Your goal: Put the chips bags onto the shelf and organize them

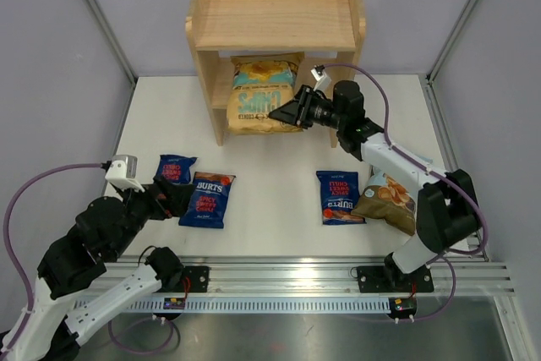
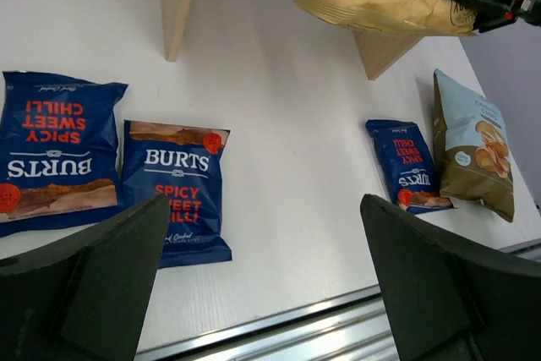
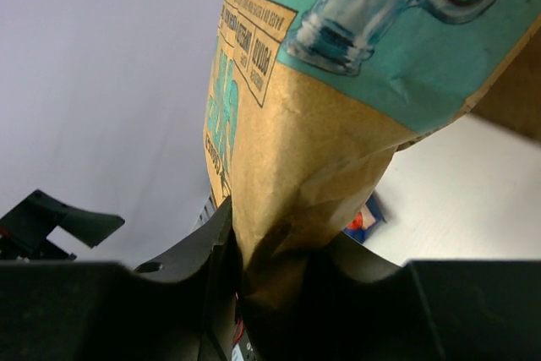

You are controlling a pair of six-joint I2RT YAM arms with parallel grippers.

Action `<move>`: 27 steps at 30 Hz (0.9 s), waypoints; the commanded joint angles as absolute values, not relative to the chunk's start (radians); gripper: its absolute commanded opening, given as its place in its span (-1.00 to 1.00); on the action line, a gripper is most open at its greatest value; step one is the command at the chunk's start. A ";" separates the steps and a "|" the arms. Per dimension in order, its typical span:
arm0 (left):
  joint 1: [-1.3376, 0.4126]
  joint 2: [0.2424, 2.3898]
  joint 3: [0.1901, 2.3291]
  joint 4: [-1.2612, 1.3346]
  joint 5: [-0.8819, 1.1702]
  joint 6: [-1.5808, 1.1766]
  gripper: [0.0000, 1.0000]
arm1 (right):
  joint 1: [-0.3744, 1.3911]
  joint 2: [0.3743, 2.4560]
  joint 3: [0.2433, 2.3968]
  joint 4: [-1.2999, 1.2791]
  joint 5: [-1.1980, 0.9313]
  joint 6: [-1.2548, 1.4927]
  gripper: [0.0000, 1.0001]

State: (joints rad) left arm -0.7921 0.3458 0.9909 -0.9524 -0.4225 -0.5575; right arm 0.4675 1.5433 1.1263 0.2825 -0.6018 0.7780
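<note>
The large tan-and-teal bag (image 1: 264, 95) lies partly inside the lower tier of the wooden shelf (image 1: 275, 23), its near end sticking out. My right gripper (image 1: 293, 112) is shut on that bag's corner (image 3: 287, 243). Three dark-blue Burts bags lie flat on the table: one (image 1: 176, 169) at the left, one (image 1: 208, 199) beside it, one (image 1: 338, 197) at the right. The light-blue-and-brown cassava bag (image 1: 389, 200) lies beside the right arm. My left gripper (image 1: 173, 198) is open and empty, high over the table, beside the left Burts bags (image 2: 176, 188).
The shelf's top tier holds nothing. The shelf's wooden side panels (image 2: 176, 2) stand on the white table. A metal rail (image 1: 279, 275) runs along the near edge. Grey walls close in the left, right and back.
</note>
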 commanded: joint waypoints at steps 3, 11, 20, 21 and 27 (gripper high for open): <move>-0.796 0.295 0.950 -0.945 -0.463 -0.500 0.98 | 0.497 1.667 1.334 0.299 -0.532 0.727 -0.50; -0.796 0.236 0.910 -0.899 -0.431 -0.502 0.98 | 0.511 1.845 1.548 0.170 -0.485 0.706 -0.33; -0.796 0.207 0.896 -0.884 -0.419 -0.500 0.98 | 0.519 1.790 1.494 0.138 -0.390 0.733 0.19; -0.796 0.209 0.897 -0.884 -0.419 -0.499 0.98 | 0.518 1.776 1.479 0.143 -0.388 0.736 0.23; -0.796 0.196 0.891 -0.879 -0.413 -0.497 0.98 | 0.519 1.671 1.372 0.120 -0.316 0.735 0.37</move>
